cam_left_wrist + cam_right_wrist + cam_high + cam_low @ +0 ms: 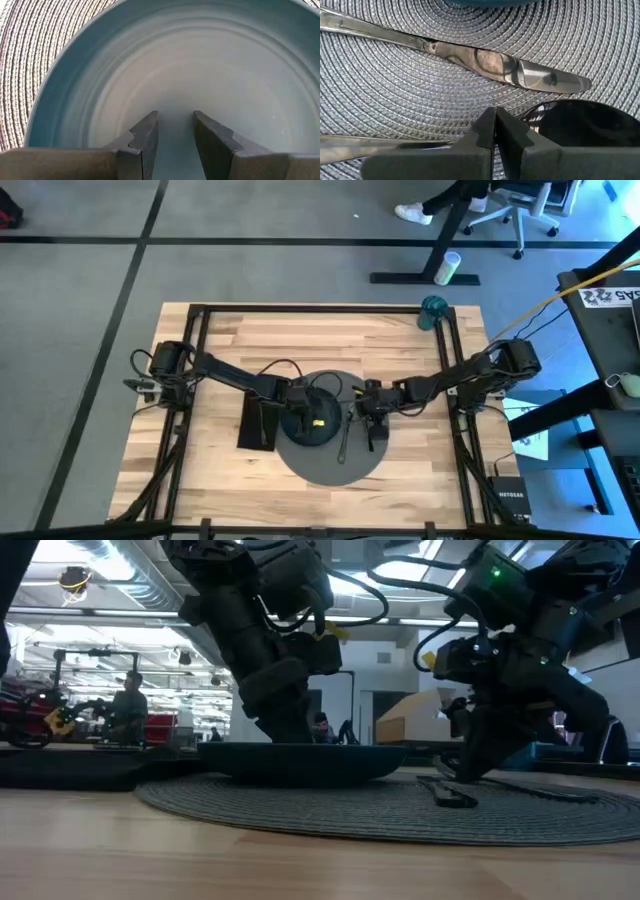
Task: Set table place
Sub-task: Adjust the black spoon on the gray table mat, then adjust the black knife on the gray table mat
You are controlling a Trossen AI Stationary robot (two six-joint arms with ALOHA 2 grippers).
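While right claw point(496, 131) pressed together over spoon point(580, 122), knife point(470, 56) lies lengthwise beside plate point(165, 70); left claw point(175, 131) spread.

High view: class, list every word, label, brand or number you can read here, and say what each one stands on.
None can be read with certainty.
White lettering on the black box beside the table: too small to read.
Large dark characters on the white sheet: too blurred to read.
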